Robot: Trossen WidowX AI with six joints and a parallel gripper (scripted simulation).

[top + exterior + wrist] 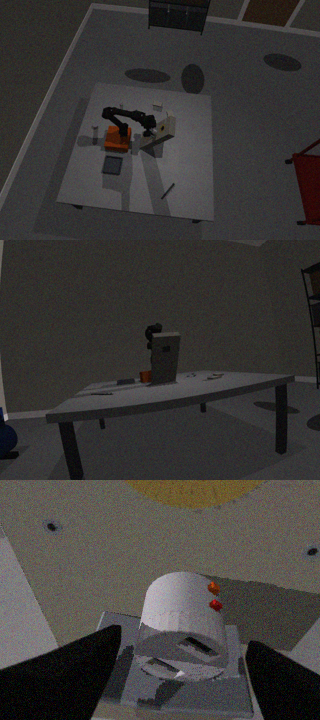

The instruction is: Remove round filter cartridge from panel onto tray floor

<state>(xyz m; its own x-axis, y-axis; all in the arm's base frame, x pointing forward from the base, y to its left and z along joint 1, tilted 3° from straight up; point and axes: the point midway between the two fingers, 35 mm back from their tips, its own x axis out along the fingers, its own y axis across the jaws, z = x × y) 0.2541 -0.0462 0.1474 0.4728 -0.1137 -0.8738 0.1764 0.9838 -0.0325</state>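
The cartridge (182,605) (153,131) is out of the panel (100,555) (170,126) (165,364). It is a white cylinder with two dark slots on its end face and red and orange marks on its side. It sits over a shiny grey ledge (230,700) low at the panel's front; whether it rests on it is hard to tell. The yellow ring (200,492) around the panel's dark opening (162,127) is above it. My gripper (183,641) is open, its black fingers on either side of the cartridge with gaps. The dark grey tray (120,165) (125,381) stands on the table, empty.
The orange block (117,139) (145,376) is at the arm's base. A thin dark rod (168,191) (102,393) lies on the table. A small pale box (157,105) is behind the panel, and a post (95,135) is left of the orange block.
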